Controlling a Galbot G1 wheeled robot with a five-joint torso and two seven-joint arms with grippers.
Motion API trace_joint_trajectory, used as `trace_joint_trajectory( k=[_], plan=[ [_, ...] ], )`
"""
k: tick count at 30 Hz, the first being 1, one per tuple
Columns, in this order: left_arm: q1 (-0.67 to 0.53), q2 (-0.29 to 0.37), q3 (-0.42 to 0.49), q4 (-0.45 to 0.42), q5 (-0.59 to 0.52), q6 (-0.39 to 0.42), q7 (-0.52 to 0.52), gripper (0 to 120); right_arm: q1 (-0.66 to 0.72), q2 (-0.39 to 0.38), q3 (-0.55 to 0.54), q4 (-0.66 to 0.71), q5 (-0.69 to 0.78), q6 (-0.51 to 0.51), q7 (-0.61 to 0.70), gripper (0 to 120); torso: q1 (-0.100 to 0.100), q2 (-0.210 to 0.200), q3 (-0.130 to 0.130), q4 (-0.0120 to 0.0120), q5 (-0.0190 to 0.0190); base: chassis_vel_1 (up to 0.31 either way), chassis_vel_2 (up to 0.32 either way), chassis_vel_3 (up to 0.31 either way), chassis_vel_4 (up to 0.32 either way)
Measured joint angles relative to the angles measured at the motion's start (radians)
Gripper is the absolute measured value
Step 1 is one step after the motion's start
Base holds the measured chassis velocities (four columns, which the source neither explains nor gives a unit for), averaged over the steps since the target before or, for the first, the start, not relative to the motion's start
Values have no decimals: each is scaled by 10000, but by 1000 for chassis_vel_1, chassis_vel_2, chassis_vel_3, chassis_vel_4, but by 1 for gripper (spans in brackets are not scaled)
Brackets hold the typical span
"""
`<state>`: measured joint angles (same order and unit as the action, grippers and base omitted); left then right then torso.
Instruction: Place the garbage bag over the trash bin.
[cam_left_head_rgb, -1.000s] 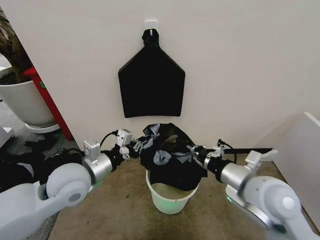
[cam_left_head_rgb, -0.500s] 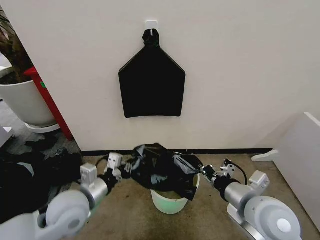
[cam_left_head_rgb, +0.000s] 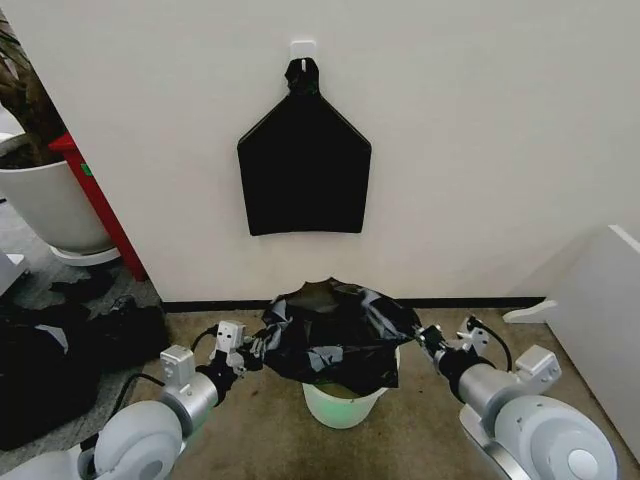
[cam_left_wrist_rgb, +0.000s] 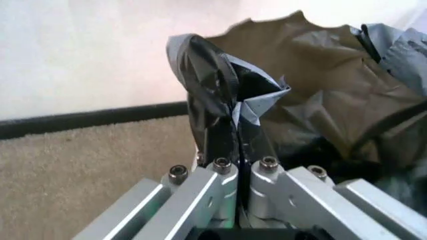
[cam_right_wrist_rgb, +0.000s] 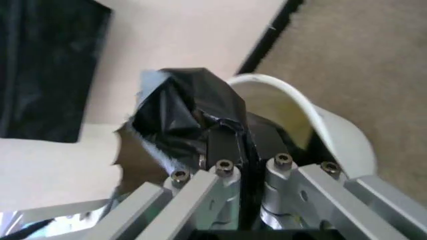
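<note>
Garbage bag (cam_left_head_rgb: 335, 335) — thin, floppy, probably slippery — draped over trash bin (cam_left_head_rgb: 344, 403), left hand (cam_left_head_rgb: 252, 351) and right hand (cam_left_head_rgb: 424, 339) clamped on opposite edges.

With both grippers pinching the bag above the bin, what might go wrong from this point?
1. The thin glossy black garbage bag is bunched over the small cream-white plastic trash bin, so its mouth may miss the rim and merely drape on top.
2. The left gripper and right gripper each pinch only a crumpled fold; the slick film might slip or tear if pulled.
3. The light bin sits unsecured on the carpet and could tip under a sideways tug.
</note>
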<state>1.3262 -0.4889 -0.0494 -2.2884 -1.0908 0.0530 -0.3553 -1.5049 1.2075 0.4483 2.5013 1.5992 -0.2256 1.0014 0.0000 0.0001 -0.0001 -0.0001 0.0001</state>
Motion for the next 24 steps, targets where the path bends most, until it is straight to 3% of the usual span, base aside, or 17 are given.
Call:
trace_joint_trajectory(
  k=[10,19,24],
  plan=[
    [762,-150,115,277,702,-172,10,0,-577,455,-361,3,28,28,547,0,0,-1,0,1,-1,0,0,0,0],
    [936,-696,870,1109,1410,-206,222,0,-848,517,-275,-477,305,-65,1395,0,0,-1,0,1,-1,0,0,0,0],
    [731,-850,1423,1684,1822,-206,438,0,-853,655,-173,-1303,158,-280,1043,0,0,-1,1,2,1,0,0,0,0]
  ],
)
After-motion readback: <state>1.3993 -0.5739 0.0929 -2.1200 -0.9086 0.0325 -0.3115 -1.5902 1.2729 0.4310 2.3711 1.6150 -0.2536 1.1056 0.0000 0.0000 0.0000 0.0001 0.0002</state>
